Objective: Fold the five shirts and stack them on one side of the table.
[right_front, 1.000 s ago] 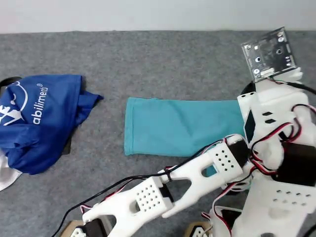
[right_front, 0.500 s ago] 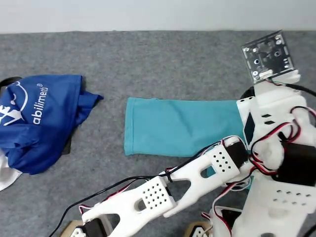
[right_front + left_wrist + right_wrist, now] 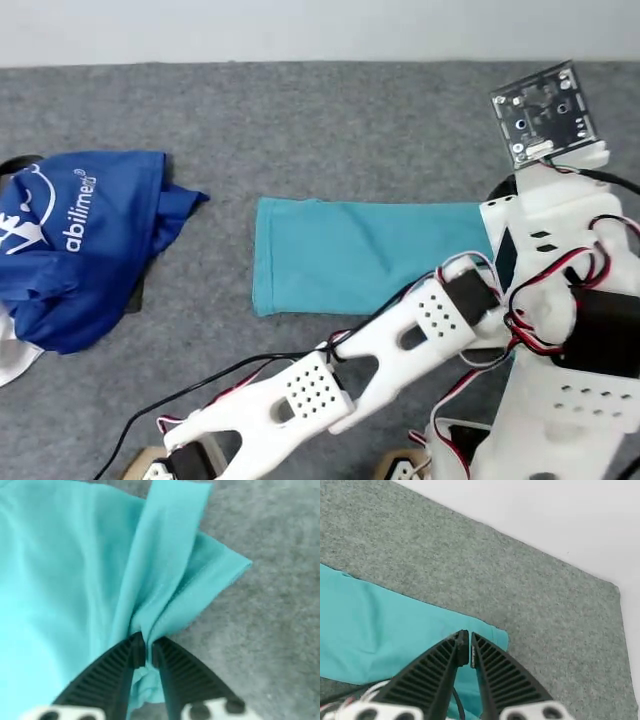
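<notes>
At the far left of the grey felt-covered table (image 3: pixel 330 130) lay a crumpled blue shirt (image 3: pixel 85 245), heaped over a bit of white cloth (image 3: pixel 12 365) at the table's edge. Well apart from it, in the middle, the teal shirt (image 3: pixel 360 258) lay flat as a long folded band. The left arm (image 3: pixel 330 390) stretched from the near edge to the band's near right end. There the left gripper (image 3: pixel 146 644) was clamped on a bunched fold of the teal fabric — the cloth puckered out from between its jaws. Farther right, the right gripper (image 3: pixel 466 640) hung over the teal shirt's far right corner, its jaws pressed together with nothing seen between them.
</notes>
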Robot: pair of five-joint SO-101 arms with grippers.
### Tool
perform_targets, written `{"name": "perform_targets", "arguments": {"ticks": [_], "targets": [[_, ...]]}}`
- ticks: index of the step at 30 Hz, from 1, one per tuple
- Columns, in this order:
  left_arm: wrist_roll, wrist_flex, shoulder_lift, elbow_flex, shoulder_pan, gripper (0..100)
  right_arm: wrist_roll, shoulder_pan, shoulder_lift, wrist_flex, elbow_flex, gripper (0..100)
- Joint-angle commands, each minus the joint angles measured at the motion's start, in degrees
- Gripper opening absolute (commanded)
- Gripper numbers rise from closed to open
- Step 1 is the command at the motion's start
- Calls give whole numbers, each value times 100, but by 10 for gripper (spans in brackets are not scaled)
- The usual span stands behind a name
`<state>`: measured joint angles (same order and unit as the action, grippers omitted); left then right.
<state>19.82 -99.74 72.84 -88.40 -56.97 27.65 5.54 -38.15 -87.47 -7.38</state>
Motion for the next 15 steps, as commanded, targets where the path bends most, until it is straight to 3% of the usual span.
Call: {"name": "perform_targets", "arguments": {"ticks": [1,7,11,15], "targets": [[26,193,-44,-286,290,14,-53,-40,-40,-13,-211,15],[-413,624,-26,-268,844,18,-53,-40,-101,22,281,15],[-510,624,-26,-268,1125,122,-53,-48,-101,31,308,15],[-1073,686,-26,-268,1424,194,-53,-48,-75,31,308,15]]}}
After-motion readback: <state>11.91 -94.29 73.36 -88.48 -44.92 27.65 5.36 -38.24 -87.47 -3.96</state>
